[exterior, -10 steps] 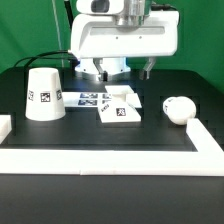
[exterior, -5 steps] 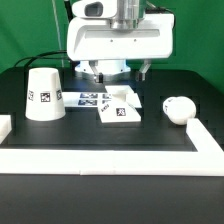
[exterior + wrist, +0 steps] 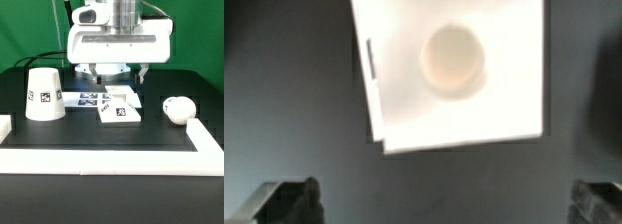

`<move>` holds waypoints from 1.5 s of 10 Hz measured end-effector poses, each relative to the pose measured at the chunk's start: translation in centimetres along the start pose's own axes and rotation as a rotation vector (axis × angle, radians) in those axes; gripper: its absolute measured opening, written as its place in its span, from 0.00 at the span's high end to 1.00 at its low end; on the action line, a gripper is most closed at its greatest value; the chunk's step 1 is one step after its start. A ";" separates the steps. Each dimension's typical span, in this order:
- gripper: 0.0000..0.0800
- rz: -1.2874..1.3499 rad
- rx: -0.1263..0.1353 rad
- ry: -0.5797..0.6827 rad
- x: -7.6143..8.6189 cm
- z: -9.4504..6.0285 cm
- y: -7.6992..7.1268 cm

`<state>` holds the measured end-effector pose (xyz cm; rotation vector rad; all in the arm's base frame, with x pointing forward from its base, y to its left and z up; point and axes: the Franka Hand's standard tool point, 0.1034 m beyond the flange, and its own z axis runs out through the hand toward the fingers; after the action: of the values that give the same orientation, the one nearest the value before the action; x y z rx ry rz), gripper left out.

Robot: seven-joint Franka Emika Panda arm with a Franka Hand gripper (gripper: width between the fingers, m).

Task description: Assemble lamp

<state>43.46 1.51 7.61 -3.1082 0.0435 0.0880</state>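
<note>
The hand (image 3: 115, 72) is being carried toward the exterior view's left, released, near the base (image 3: 120, 110), which is being judged light, rigid, slick, best pinched across opposite sides.

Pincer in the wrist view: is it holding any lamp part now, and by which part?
Nothing is held. The pincer is open, with nothing between its fingers, above the square base. The shade and bulb sit apart from it, untouched.
</note>
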 end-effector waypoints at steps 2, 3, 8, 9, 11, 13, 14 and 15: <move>0.12 -0.002 0.001 -0.004 -0.2 0.1 -0.1; 0.12 -0.001 0.001 -0.004 -0.2 0.2 -0.1; 0.13 -0.068 0.005 -0.004 -1.4 1.1 -0.2; 0.13 -0.070 0.005 -0.009 -1.7 1.4 -0.2; 0.12 -0.075 0.002 0.001 -2.1 2.4 -0.2; 0.13 -0.082 0.002 -0.006 -2.2 2.7 0.2; 0.12 -0.081 0.002 -0.008 -2.3 2.9 0.2; 0.12 -0.081 0.002 -0.011 -2.4 3.0 0.0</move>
<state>40.86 1.66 4.72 -3.1027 -0.0828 0.1036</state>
